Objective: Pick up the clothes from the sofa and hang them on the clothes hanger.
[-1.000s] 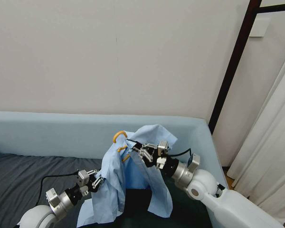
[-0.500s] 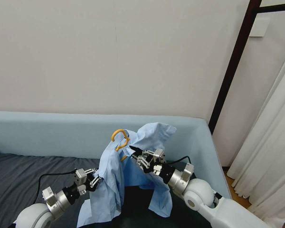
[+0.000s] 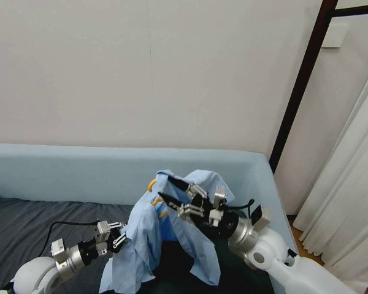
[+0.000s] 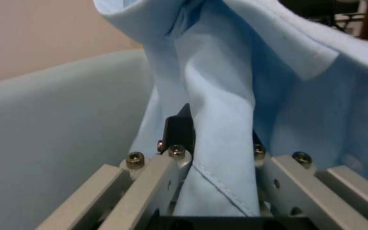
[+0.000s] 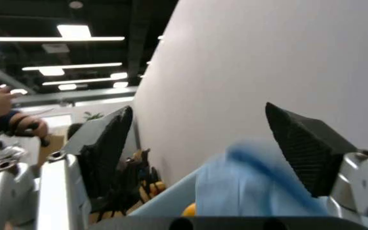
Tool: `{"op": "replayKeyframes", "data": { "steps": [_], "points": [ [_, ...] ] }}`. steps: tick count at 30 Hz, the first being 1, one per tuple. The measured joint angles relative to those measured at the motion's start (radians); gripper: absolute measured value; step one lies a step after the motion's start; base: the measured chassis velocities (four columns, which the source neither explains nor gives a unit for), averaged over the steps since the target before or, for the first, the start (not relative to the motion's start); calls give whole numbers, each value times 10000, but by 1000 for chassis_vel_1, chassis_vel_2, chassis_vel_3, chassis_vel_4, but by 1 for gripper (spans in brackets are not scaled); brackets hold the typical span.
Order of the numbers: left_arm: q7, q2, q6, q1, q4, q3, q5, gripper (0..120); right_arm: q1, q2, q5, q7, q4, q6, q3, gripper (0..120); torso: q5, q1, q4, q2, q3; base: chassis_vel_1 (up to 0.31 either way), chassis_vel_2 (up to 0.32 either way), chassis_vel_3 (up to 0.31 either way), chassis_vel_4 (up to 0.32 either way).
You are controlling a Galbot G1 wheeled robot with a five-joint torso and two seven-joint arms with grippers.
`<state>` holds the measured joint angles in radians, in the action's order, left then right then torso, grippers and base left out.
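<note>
A light blue shirt [image 3: 138, 245] hangs draped over a yellow hanger, whose hook [image 3: 151, 183] peeks out at the shirt's top, above the sofa seat. My right gripper [image 3: 169, 190] stands open just above the collar with its black fingertips [image 3: 172, 181] spread and nothing between them. In the right wrist view the gripper [image 5: 210, 139] is wide open over the shirt [image 5: 248, 177] and a bit of yellow hanger [image 5: 190, 210]. My left gripper [image 3: 118, 237] is shut on the shirt's lower left edge. The left wrist view shows the shirt fabric [image 4: 235, 96] pinched in that gripper [image 4: 214, 143].
The sofa has a pale blue backrest [image 3: 61, 171] and a dark grey seat [image 3: 24, 226]. A dark rack post [image 3: 297, 92] rises at the right of the sofa. A white curtain [image 3: 349, 202] hangs farther right. A plain wall stands behind.
My right gripper has opened and let go of the shirt, and it now points up over the collar. The shirt's top has sagged and covers most of the hook. The left arm has drawn back slightly.
</note>
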<state>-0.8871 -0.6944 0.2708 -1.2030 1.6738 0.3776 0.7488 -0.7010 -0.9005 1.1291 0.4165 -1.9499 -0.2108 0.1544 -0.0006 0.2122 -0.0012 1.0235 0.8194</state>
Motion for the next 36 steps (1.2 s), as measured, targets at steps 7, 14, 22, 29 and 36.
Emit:
{"op": "replayKeyframes", "data": {
  "steps": [7, 14, 22, 29, 36],
  "points": [
    [-476, 7, 25, 309, -410, 42, 11, 7, -408, 451, -58, 772, -32, 78, -216, 100, 1, 0, -3, 0, 0, 0, 0, 0, 0],
    [-513, 42, 226, 495, -607, 43, -33, 7, -376, 489, -1072, -122, 124, 278, -338, 100, 0, -1, 1, 0, 0, 0, 0, 0, 0],
    [-1412, 450, 393, 1266, -936, 31, -263, 7, 384, 1590, -2057, -178, 1005, 1235, -353, 100, 0, 0, -2, 0, 2, 0, 0, 0, 0],
    [-2292, 1032, 333, 1818, -1098, 19, -557, 7, 939, 2275, -2274, 2546, 1720, 2318, -443, 100, 2, 0, -1, -1, 2, 0, 0, 0, 0],
    [-2406, 1161, 370, 1979, -1071, 32, -672, 7, 1214, 2597, -3265, 4103, 1954, 3377, -464, 100, -1, 0, -1, 0, 1, 0, 0, 0, 0]
  ]
}}
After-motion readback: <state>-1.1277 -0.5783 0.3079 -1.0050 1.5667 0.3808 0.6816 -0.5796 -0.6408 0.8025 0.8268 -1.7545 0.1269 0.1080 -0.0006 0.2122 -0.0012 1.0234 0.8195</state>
